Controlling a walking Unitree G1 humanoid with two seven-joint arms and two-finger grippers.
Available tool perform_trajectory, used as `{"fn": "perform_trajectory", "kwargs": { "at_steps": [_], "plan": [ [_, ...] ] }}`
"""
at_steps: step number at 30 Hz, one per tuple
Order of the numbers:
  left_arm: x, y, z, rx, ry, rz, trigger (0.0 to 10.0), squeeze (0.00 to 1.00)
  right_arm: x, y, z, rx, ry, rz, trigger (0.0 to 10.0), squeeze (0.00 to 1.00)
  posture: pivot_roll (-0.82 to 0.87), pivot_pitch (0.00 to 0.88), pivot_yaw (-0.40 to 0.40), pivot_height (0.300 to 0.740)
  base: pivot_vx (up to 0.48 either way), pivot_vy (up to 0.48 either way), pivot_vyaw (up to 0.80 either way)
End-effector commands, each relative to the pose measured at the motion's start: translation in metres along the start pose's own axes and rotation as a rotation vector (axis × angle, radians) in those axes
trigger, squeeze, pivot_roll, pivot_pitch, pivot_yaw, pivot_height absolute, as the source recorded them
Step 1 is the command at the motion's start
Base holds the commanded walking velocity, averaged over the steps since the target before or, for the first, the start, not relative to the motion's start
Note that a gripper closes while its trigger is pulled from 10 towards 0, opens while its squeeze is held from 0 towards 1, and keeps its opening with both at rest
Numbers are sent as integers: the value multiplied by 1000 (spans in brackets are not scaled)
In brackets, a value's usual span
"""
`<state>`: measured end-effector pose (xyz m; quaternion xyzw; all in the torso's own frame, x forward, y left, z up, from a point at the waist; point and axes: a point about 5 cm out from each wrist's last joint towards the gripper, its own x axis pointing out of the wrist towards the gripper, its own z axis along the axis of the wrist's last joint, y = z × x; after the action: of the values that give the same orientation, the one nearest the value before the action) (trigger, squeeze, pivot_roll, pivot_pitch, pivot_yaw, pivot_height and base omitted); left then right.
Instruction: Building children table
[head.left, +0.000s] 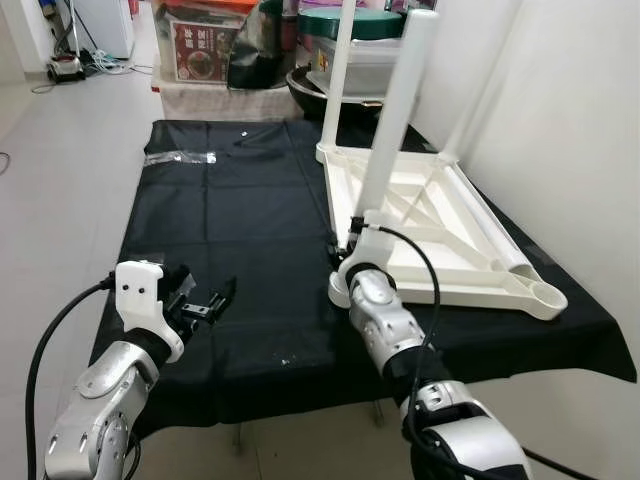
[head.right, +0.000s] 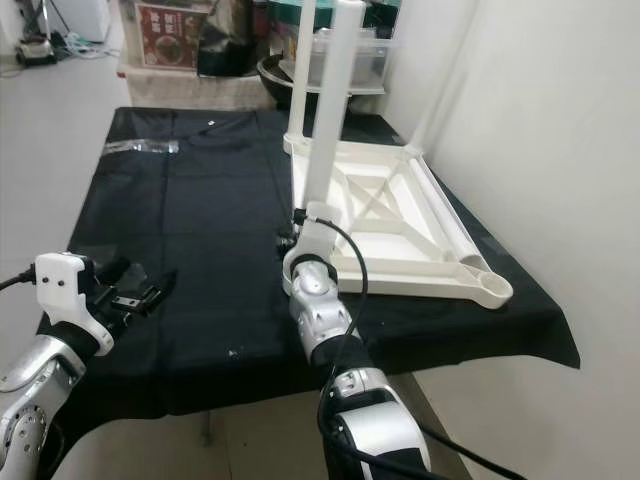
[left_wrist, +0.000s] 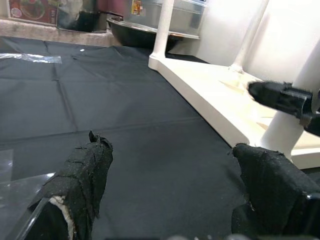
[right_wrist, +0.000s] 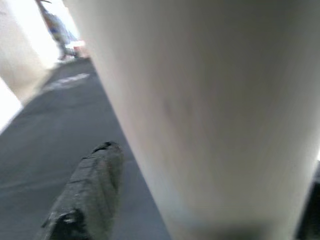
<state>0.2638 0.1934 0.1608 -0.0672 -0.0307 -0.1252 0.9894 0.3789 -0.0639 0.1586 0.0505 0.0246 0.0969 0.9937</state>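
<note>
One black cloth (head.left: 240, 250), matte and creased, covers the whole work surface and hangs over its near edge; the broad left half of it lies bare, giving open room on that side. On the right half, an upturned white plastic tabletop (head.left: 440, 235) lies with its ribbed underside up, its right edge just beside the white wall (head.left: 560, 120). Three round, smooth white legs stand upright in its corner sockets: a far leg (head.left: 338, 75) at the far-left corner, another at the far-right corner and a near leg (head.left: 395, 120) at the near-left corner. The near-right corner socket (head.left: 548, 296) is an open round cup.

The right gripper (head.left: 352, 232) sits at the base of the near leg, its black fingers (right_wrist: 87, 192) open around that leg. The left gripper (head.left: 205, 300) rests on bare cloth near the front-left edge, its padded fingers (left_wrist: 82, 175) spread wide apart and holding nothing. A strip of clear tape (head.left: 180, 157) lies flat at the far-left edge.
</note>
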Motion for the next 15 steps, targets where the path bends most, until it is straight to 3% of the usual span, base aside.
{"fn": "perform_trajectory", "kwargs": {
  "at_steps": [1,2,5,7,10,11,12,13,15],
  "plan": [
    [2,0,-1,-6,6,-15,10000,0,2,16,18,-12,-70,154,10000,0,143,0,-133,740,0,0,0],
    [2,-1,-1,-7,6,-19,10000,0,-1,28,24,-35,-106,324,10000,0,143,0,-133,740,0,0,0],
    [2,-1,-1,-7,6,-19,10000,0,-1,28,24,-35,-106,324,10000,0,143,0,-133,740,0,0,0],
    [2,-2,-2,-7,6,-23,10000,0,-13,50,24,-129,-149,637,10000,0,157,0,-144,740,0,0,0],
    [2,-2,-2,-7,6,-23,10000,0,-13,50,24,-129,-149,637,10000,0,157,0,-144,740,0,0,0],
    [2,-3,-2,-7,5,-22,10000,0,-16,58,17,-169,-138,719,0,0,157,0,-144,740,0,0,0],
    [2,-3,-2,-7,5,-22,10000,0,-16,58,17,-169,-138,719,0,0,157,0,-144,740,0,0,0],
    [2,-4,-2,-7,4,-20,10000,0,-11,62,3,-227,-62,647,0,0,175,0,-159,740,0,0,0],
    [2,-4,-2,-7,4,-20,10000,0,-11,62,3,-227,-62,647,0,0,175,0,-159,740,0,0,0]
  ]
}}
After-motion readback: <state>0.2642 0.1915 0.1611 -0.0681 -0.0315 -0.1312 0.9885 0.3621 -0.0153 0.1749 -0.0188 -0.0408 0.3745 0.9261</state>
